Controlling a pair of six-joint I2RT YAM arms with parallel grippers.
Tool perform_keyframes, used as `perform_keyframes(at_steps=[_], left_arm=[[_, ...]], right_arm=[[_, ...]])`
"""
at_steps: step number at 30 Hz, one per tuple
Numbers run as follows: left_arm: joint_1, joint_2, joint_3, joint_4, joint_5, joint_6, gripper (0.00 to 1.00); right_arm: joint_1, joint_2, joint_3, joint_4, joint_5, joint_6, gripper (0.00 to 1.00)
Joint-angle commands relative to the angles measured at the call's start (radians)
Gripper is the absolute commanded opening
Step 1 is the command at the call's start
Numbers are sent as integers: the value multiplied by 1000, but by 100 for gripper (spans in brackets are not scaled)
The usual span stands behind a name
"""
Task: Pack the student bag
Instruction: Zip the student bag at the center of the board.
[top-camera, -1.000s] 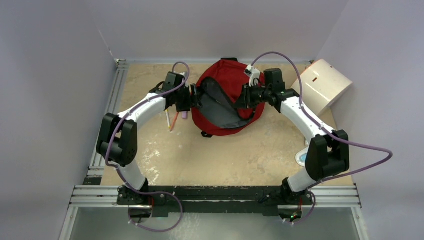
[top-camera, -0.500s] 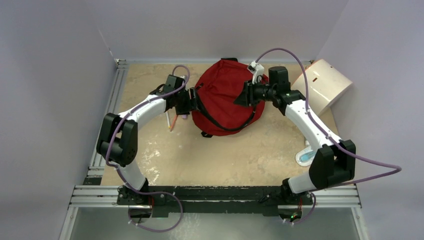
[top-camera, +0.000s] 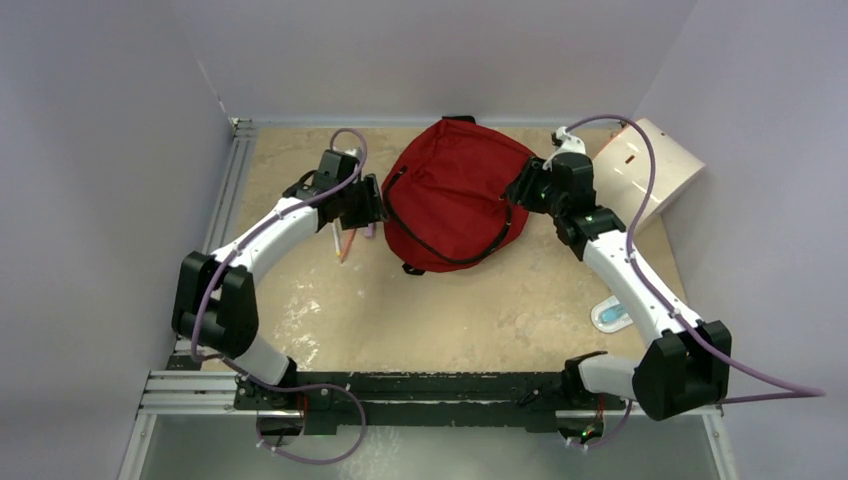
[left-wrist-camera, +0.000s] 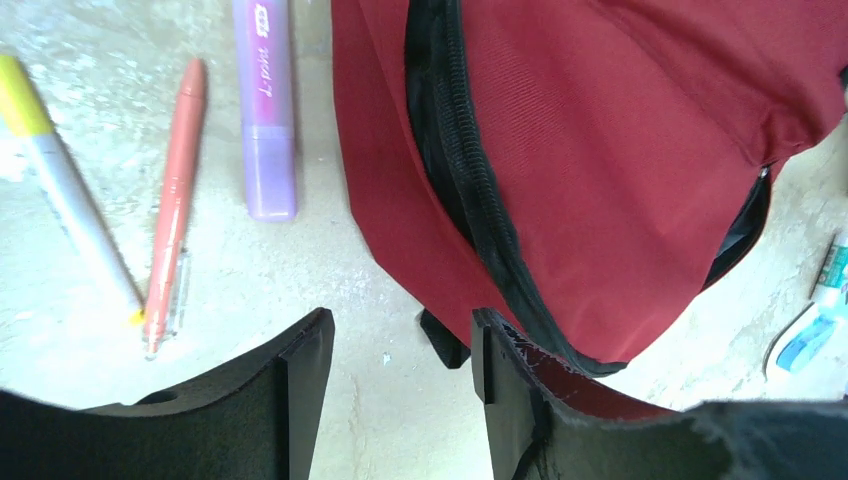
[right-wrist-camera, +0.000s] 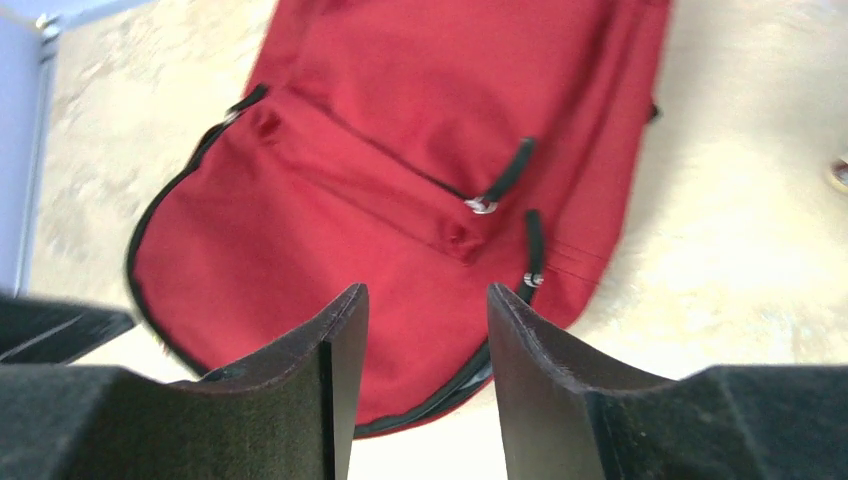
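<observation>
The student bag (top-camera: 450, 190) lies flat at the back middle of the table, dark red with a black zipper curving round its flap; no grey lining shows. My left gripper (top-camera: 373, 205) sits at the bag's left edge, open, with only bare table between its fingers (left-wrist-camera: 400, 345). The bag's zipper (left-wrist-camera: 470, 190) runs just past its right finger. My right gripper (top-camera: 522, 188) hovers at the bag's right side, open and empty (right-wrist-camera: 425, 310), looking down on the bag's front pocket (right-wrist-camera: 400, 170).
A purple highlighter (left-wrist-camera: 268, 110), an orange pen (left-wrist-camera: 175, 200) and a yellow-capped marker (left-wrist-camera: 65, 190) lie on the table left of the bag. A white rounded box (top-camera: 650, 170) stands at the back right. A small blue-and-white item (top-camera: 612, 315) lies near the right arm.
The bag's flap, held up and showing grey lining a second ago, now lies down. My right gripper has opened and pulled back to the right; my left gripper has drawn slightly left.
</observation>
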Motion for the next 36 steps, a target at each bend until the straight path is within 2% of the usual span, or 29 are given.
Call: perform_keyframes(at_steps=[1,6,14,20,22,27,32,36], left_arm=[[-1,-93,12,-25,-97,40,52],[-1,-124,25,-4,-106,77,54],[-6,-114,78,76,-6,123,58],[-152,-48,166,139,-54,173,59],[-186,-29,177,156,-38,164,59],[-189,-2,179,161,-4,133,59],[-189,-7,167,164,15,125,58],[-189,-25,141,158,5,127,58]], right_arm=[[-3,-29,-54,61,258,166,52],[-11,33,-70,47,235,172,56],[-14,93,-67,66,150,140,56],[-42,153,-93,88,161,155,56],[-48,168,-96,112,136,140,55],[-51,247,-67,167,52,56,51],[-55,343,5,161,91,11,45],[-61,408,59,160,91,-3,43]])
